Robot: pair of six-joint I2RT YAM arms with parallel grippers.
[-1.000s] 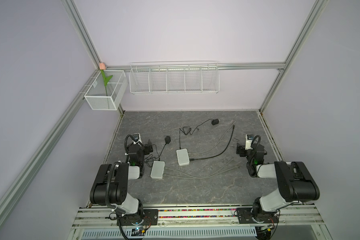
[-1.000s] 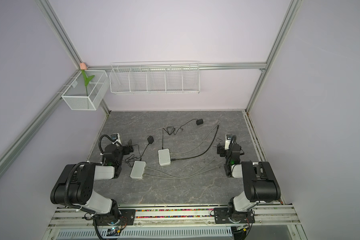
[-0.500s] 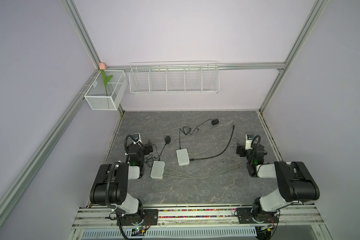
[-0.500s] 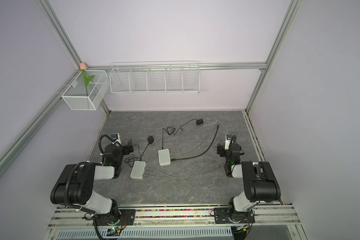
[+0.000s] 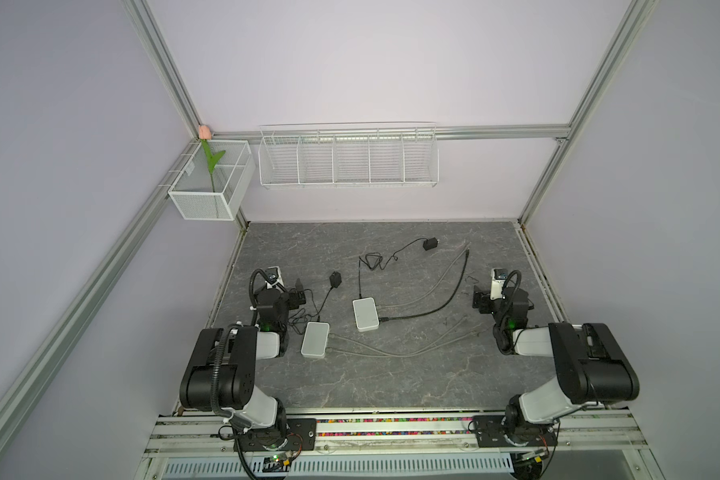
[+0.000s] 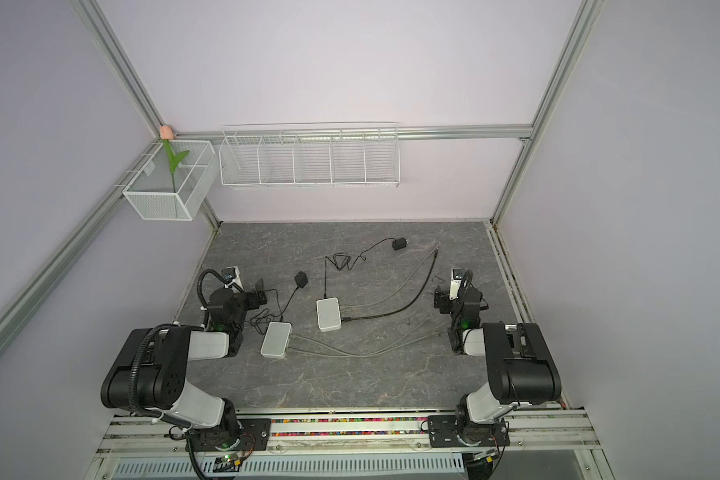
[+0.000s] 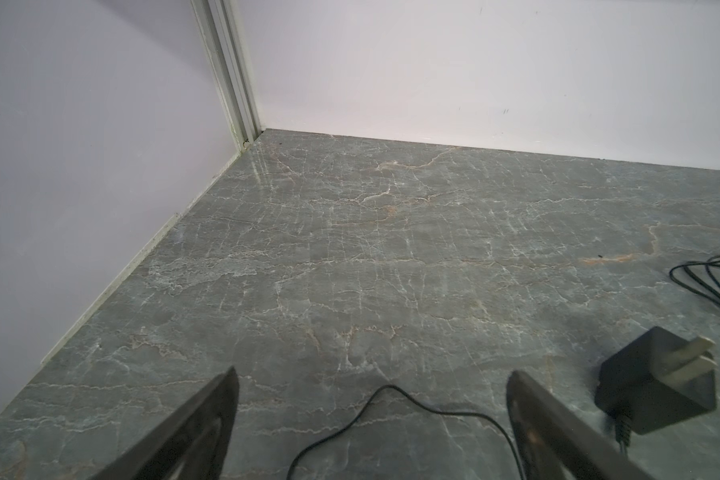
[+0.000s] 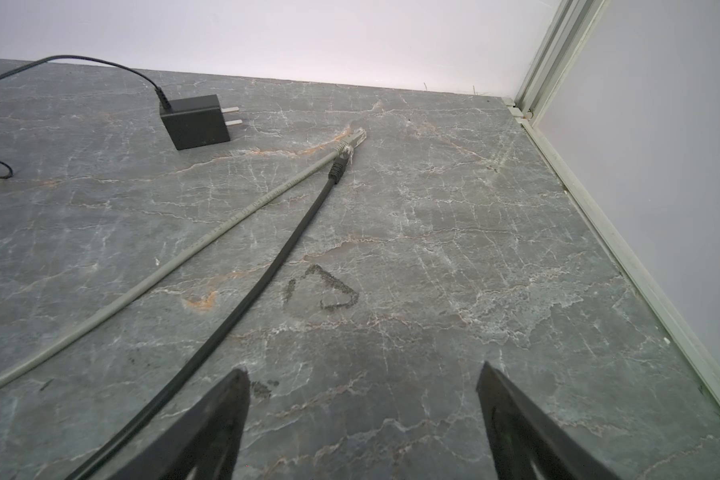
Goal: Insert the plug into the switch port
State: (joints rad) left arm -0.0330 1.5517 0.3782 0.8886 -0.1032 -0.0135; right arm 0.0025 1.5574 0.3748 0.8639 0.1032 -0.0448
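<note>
Two white switches lie on the grey table in both top views, one in the middle (image 5: 366,313) (image 6: 328,314) and one nearer the left arm (image 5: 315,340). A black cable (image 5: 441,305) runs from the middle switch toward the far right. Its free plug (image 8: 337,169) lies beside a grey cable's plug (image 8: 352,141) in the right wrist view, well ahead of my right gripper (image 8: 363,369), which is open and empty. My left gripper (image 7: 373,374) is open over a thin black cord (image 7: 391,392) and holds nothing. In a top view the grippers (image 5: 298,293) (image 5: 481,301) sit at the table's two sides.
Two black power adapters lie on the table, one near the left gripper (image 5: 335,278) (image 7: 657,386), one at the back (image 5: 430,244) (image 8: 196,120). Grey cables (image 5: 391,353) trail from the left switch across the front. Wire baskets (image 5: 348,156) hang on the back wall.
</note>
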